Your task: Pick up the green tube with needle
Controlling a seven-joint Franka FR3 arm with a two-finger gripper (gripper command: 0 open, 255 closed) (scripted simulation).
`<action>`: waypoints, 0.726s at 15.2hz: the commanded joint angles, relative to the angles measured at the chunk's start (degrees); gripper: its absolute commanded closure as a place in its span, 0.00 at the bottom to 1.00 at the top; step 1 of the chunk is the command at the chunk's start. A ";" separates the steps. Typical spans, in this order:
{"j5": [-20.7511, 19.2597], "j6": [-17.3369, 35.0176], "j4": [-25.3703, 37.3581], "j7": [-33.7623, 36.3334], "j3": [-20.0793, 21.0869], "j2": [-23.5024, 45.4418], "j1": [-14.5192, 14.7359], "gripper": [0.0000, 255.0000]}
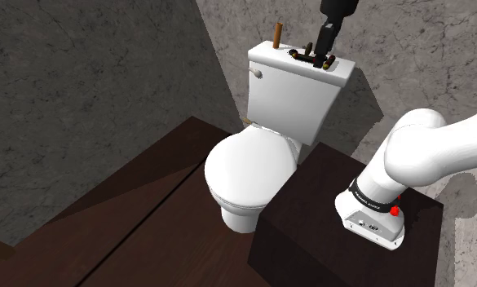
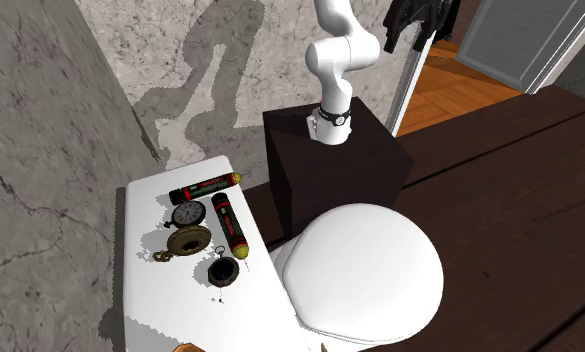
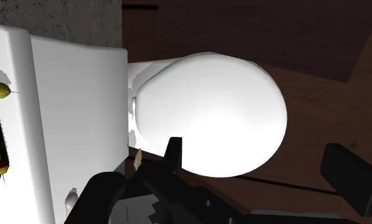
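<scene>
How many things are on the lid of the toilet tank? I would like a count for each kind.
Tubes with yellow tips: 2
Pocket watches: 2
Small dark round thing: 1
Brown upright stick: 1
Total: 6

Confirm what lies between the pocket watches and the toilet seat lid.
A dark red-and-green-banded tube lying on the tank top, shown in the second exterior view.
</scene>
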 commanded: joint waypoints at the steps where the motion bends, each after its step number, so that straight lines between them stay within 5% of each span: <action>1: 0.00 0.00 0.00 0.00 0.00 0.00 0.00 0.00; 11: -5.68 10.42 1.30 -11.75 -12.84 9.57 -3.38 0.00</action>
